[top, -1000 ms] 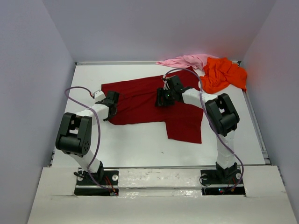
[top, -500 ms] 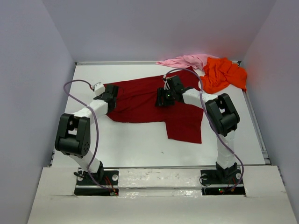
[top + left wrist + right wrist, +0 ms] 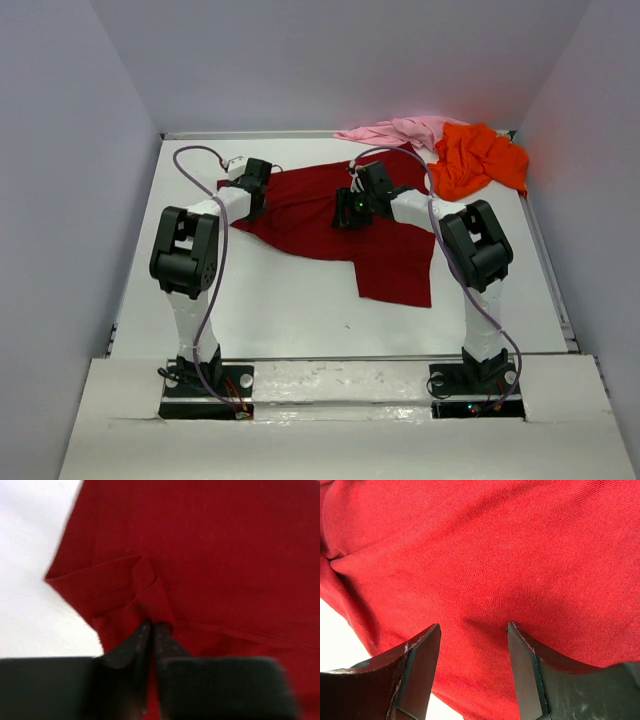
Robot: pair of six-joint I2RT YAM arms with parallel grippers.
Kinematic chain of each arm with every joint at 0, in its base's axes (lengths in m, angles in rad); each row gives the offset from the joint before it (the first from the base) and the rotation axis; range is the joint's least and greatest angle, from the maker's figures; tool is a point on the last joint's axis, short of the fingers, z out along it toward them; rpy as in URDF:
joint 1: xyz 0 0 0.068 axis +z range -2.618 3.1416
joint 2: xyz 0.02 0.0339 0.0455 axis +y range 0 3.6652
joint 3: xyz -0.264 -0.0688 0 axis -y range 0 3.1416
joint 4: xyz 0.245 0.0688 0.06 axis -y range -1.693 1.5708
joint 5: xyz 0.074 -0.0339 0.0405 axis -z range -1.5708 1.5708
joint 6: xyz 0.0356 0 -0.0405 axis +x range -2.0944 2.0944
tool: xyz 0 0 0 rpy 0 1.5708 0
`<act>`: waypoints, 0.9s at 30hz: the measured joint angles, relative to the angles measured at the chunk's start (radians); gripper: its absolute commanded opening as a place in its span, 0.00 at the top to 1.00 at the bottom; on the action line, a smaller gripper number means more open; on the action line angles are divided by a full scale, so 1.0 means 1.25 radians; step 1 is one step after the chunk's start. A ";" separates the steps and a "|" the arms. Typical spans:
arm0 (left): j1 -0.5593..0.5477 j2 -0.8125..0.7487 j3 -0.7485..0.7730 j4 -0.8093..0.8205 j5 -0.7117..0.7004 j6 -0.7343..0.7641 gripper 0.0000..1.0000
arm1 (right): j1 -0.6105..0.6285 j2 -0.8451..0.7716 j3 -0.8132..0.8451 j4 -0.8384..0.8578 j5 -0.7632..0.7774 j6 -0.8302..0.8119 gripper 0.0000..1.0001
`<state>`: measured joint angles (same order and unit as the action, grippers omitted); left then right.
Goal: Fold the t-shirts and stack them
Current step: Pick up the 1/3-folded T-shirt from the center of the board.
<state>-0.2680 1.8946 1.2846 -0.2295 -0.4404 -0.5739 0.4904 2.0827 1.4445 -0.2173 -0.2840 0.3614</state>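
Left wrist, left claw pinching crimson t-shirt, right claw spread

Crimson t-shirt spread out centrally, left edge puckered; orange t-shirt crumpled far right; pink t-shirt bunched, touching its left.

We see the dark red t-shirt spread on the white table. Our left gripper is at its left edge and our right gripper is over its middle. The pale pink t-shirt and orange t-shirt lie crumpled, touching, in the far right corner.
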 measured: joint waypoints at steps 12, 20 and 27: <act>-0.005 0.020 -0.005 0.001 0.011 0.022 0.59 | 0.000 0.001 0.000 0.001 -0.009 -0.005 0.39; -0.004 -0.199 -0.109 0.039 0.011 -0.001 0.52 | 0.000 0.003 0.000 0.004 -0.013 -0.005 0.39; 0.056 -0.230 -0.265 0.162 0.145 -0.081 0.48 | 0.000 0.002 0.000 0.004 -0.014 -0.007 0.38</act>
<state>-0.1974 1.6066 0.9531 -0.0269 -0.2596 -0.6754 0.4900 2.0857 1.4445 -0.2119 -0.3016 0.3531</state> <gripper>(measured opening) 0.518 0.615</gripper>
